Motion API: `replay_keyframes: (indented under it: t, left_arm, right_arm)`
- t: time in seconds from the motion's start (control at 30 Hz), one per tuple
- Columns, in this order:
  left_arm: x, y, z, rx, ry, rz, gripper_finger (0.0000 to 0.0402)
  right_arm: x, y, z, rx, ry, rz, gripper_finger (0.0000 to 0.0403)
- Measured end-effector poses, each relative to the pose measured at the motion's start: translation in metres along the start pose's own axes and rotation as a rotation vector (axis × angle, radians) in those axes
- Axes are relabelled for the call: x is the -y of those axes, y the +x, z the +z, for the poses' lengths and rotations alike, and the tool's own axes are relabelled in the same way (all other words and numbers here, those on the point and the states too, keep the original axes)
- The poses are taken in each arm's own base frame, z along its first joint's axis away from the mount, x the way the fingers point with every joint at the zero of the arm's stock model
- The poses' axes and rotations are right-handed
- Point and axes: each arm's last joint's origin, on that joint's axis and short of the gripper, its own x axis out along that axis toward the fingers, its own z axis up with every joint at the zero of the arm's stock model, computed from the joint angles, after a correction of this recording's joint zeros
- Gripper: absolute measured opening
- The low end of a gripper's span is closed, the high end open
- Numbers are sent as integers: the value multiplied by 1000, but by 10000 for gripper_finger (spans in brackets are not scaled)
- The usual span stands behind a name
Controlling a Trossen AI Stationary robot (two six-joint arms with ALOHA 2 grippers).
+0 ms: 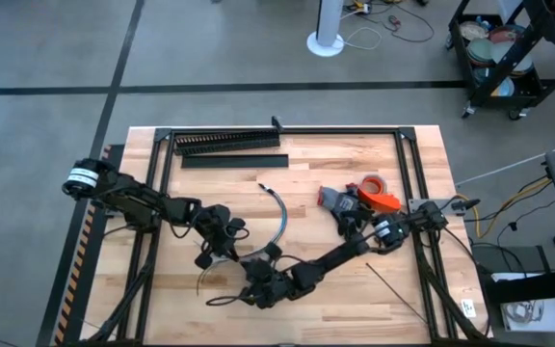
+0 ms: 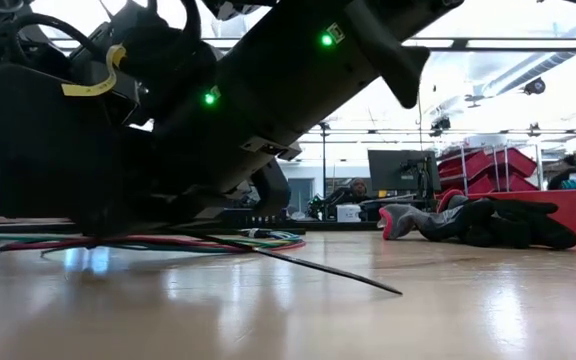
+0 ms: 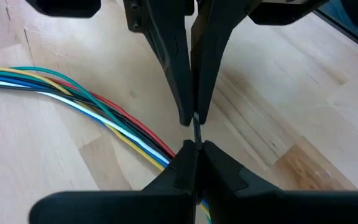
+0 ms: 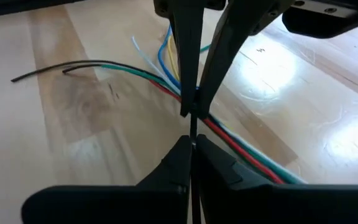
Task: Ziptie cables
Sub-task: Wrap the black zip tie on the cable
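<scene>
The cables (image 3: 73,99) are thin wires in blue, white, yellow, green and red, lying flat on the wooden table (image 1: 355,299). They run right under both pincers. A thin dark ziptie (image 3: 196,132) stands between the two. The left pincer (image 3: 194,149) is pressed together on it. The right pincer (image 4: 191,146) pinches it too, a little way from the left.

i'm seeing cables (image 3: 73,102) running off left wrist picture's edge, passing behind own fingers (image 3: 185,180); ziptie (image 3: 197,127) barely showing between tips.
</scene>
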Motion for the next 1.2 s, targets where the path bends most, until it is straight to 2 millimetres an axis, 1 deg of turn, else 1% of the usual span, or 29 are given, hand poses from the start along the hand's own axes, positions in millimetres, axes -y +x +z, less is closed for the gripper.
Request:
replay_keyframes:
  t: [0.17, 0.5, 0.63, 0.7, 0.77, 0.9, 1.0, 1.1, 1.2]
  left_arm:
    - [0, 0, -1, -4, -5, -1, 0]
    - [3, -1, -10, -29, -27, -4, 0]
    - [3, -1, -10, -29, -29, 4, 0]
    - [2, -1, -9, -22, -26, 9, 0]
    - [2, -1, -9, -21, -28, 12, 0]
    - [2, -1, -9, -17, -31, 13, 0]
    - [2, -1, -9, -17, -32, 20, 0]
    - [2, -1, -9, -18, -31, 26, 0]
    - [2, -1, -9, -17, -31, 26, 0]
  right_arm:
    - [-2, -7, -2, -23, 9, -6, 0]
    - [-9, -37, 2, -80, -20, -14, 1]
    - [-12, -40, 2, -62, -16, -11, 1]
    - [-11, -38, 5, -54, -9, -10, 8]
    - [-8, -33, 9, -48, -20, -5, 27]
    - [1, -18, 19, -13, -19, -15, 88]
    - [6, -5, 20, 4, -20, -4, 127]
    - [7, 8, 12, 14, -12, 19, 140]
    - [9, 12, 7, 19, -20, -3, 130]
